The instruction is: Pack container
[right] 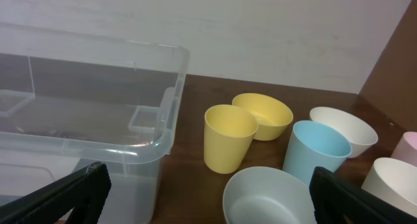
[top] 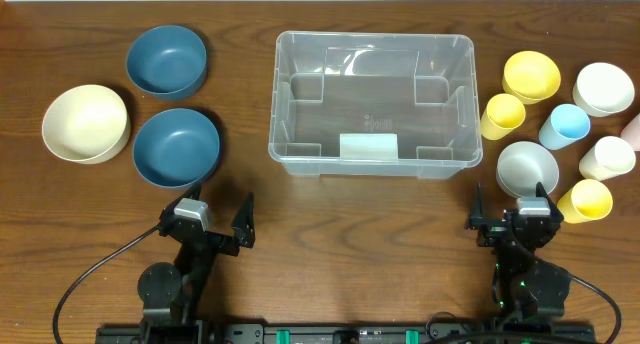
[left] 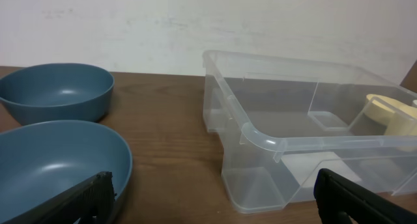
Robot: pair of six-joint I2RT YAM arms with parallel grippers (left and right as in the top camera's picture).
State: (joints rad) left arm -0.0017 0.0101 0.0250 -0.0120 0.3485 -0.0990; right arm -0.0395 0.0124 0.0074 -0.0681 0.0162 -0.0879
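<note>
The clear plastic container (top: 371, 104) stands empty at the table's middle back, a whitish label on its base. It also shows in the left wrist view (left: 306, 142) and the right wrist view (right: 98, 129). My left gripper (top: 213, 222) is open and empty near the front edge, below a blue bowl (top: 176, 147); the bowl is seen close by in the left wrist view (left: 58, 155). My right gripper (top: 512, 220) is open and empty just in front of a grey bowl (top: 527, 169), seen close by in the right wrist view (right: 267, 198).
On the left are another blue bowl (top: 166, 60) and a cream bowl (top: 85, 123). On the right are a yellow bowl (top: 531, 76), a white bowl (top: 603, 88), yellow cups (top: 502, 115) (top: 585, 200), a light blue cup (top: 564, 126) and a cream cup (top: 607, 158).
</note>
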